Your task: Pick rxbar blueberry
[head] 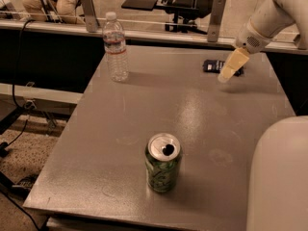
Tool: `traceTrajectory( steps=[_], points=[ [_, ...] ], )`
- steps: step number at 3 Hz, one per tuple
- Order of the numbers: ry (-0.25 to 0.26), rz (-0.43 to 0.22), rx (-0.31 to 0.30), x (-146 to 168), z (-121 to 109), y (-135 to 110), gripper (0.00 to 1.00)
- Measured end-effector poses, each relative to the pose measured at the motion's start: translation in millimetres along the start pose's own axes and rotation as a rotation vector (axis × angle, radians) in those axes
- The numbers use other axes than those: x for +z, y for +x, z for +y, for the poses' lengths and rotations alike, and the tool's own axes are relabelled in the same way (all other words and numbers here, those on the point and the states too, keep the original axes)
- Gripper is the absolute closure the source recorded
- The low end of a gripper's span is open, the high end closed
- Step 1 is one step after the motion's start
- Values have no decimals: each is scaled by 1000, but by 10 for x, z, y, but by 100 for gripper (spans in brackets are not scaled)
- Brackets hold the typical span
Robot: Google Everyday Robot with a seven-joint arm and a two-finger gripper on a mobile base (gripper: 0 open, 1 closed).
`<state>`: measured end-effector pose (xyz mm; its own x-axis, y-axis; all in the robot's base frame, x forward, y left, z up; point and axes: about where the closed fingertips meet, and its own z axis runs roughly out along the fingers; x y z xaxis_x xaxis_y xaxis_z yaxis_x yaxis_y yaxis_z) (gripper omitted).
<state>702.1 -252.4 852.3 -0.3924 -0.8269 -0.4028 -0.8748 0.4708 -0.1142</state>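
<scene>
A grey table (120,109) is seen from above and in front, and the rxbar blueberry (211,65) is found lying flat near its far right edge, a dark navy wrapper with faint pale lettering. The gripper (225,76) is held at the end of a white arm (269,18) that enters from the upper right; its pale, cream-coloured tip is angled down and to the left, and it is placed directly in front of the right part of the bar, so that this part of the wrapper is covered by it. Whether the gripper is open or closed cannot be told, but the bar is not touched. A clear water bottle (116,47) is stood upright near the far left of the table, well apart from the bar. A green soda can (163,163), opened at the top, is stood upright near the front edge. A white rounded part of the robot (281,177) is seen at the lower right.
</scene>
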Motion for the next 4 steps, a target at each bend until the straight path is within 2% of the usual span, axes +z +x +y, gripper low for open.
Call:
traceTrajectory(
  steps=[3, 4],
  points=[
    [-32, 41, -1, 230, -49, 14, 0],
    [-49, 47, 0, 274, -31, 28, 16]
  ],
)
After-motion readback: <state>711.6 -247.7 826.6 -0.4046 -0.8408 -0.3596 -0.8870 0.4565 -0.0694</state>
